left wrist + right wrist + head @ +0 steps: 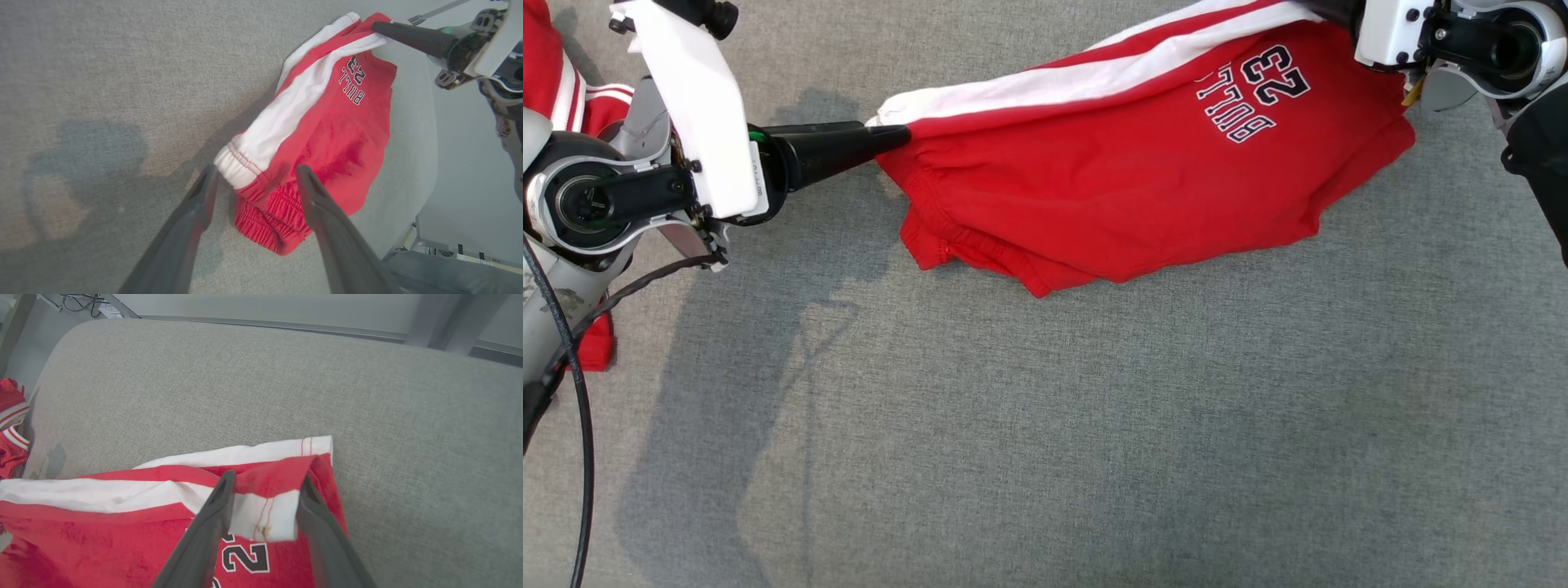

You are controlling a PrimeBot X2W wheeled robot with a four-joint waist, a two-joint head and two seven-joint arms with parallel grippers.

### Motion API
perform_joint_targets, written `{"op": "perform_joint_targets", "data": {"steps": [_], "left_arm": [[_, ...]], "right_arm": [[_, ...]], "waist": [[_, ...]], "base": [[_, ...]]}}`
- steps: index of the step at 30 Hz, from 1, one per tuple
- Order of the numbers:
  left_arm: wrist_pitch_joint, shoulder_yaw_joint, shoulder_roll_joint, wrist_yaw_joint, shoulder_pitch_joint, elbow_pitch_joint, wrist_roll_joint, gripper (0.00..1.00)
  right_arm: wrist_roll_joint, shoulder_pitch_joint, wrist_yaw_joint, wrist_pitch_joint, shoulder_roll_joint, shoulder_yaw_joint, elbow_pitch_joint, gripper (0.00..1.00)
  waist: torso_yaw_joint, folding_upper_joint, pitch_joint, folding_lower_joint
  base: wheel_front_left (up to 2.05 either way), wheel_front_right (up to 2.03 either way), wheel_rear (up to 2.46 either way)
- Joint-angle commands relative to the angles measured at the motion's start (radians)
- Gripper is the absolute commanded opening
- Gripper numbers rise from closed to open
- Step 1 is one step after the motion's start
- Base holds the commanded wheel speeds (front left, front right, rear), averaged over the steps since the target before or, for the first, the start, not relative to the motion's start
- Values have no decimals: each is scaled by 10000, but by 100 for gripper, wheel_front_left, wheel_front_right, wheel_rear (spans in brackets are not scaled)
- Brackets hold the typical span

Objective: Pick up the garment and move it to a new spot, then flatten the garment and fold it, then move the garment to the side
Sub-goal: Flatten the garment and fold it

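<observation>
Head view: red shorts [1143,188] lie on the grey cushion [1045,425], upper middle to upper right of frame. They're bunched and partly doubled over, not flat. White side stripe [1094,77] runs along the far edge. "BULL 23" print [1254,94] reads upside down near the right end. Elastic waistband [915,204] faces the robot's left. Left gripper [892,137] comes in sideways from the left, tip right at the waistband's white corner.

Left wrist view: both fingers [191,216] are spread wide, nothing pinched. The white waistband corner sits in the gap, just beside the tip of the finger on that view's left. The red gathered elastic lies lower in the gap, between the two fingers. The bulk of the cloth rests on the cushion.

Right wrist view: right gripper [267,479] straddles the leg hem [265,518] at the other end of the shorts. Fingers are partly parted, and the white hem panel with red stitching spans the gap. Looks loose, not clamped. The inner pads are hidden behind the finger backs, so whether they touch the cloth I can't tell. There's a small brownish mark on the hem panel.

Second red-and-white garment [539,49] sits at the cushion's left edge, well apart from the shorts, partly behind the left arm.
</observation>
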Motion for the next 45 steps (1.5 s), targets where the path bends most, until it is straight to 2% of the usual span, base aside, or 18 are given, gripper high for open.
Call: {"op": "perform_joint_targets", "data": {"steps": [1, 12, 18, 26, 31, 34, 35, 38, 41, 45], "left_arm": [[-51, 91, -5, -18, 34, 52, 67, 100], [54, 161, 156, -18, 440, 110, 354, 100], [-614, 179, 493, -18, 874, -338, 939, 100], [-2851, 258, 952, -18, 1914, -1179, 1897, 100], [-4667, 361, 1177, -18, 2563, -1318, 2717, 100], [-5760, 390, 1106, -18, 3032, -1290, 3101, 100], [-5760, 390, 1106, -18, 3032, -1290, 3101, 100], [-6720, 499, 1039, -16, 3372, -1253, 3437, 100], [-7906, 641, 943, 228, 3681, -1270, 3986, 100], [-9665, 1153, 592, 832, 4401, -1398, 4631, 100]], "right_arm": [[-27, -102, 3, -77, 16, 17, 25, 100], [299, 455, 3, -476, -57, 161, -120, 100], [669, 1134, 3, -1103, -407, 102, -449, 100], [996, 2277, 3, -2195, -989, 138, -600, 100], [1146, 2793, 3, -2548, -1194, 223, -335, 100], [1201, 2987, 3, -2674, -1255, 262, -79, 100], [1201, 2987, 3, -2674, -1255, 262, -79, 100], [1230, 3068, 3, -2800, -1286, 293, 265, 100], [1256, 3014, 3, -2846, -1254, 293, 701, 100], [1172, 2856, 3, -3093, -1225, 341, 1235, 100]], "waist": [[-22, 0, -31, 0], [-199, 0, -832, 0], [-335, 0, -1504, 0], [-292, 0, -2173, 0], [-83, 0, -2381, 0], [133, 0, -2439, 0], [133, 0, -2439, 0], [405, 0, -2427, 0], [709, 0, -2306, 0], [1172, 0, -2102, 0]], "base": [[0, 0, 0], [0, 0, 0], [0, 0, 0], [0, 0, 0], [0, 0, 0], [0, 0, 0], [0, 0, 0], [0, 0, 0], [0, 0, 0], [0, 0, 0]]}}
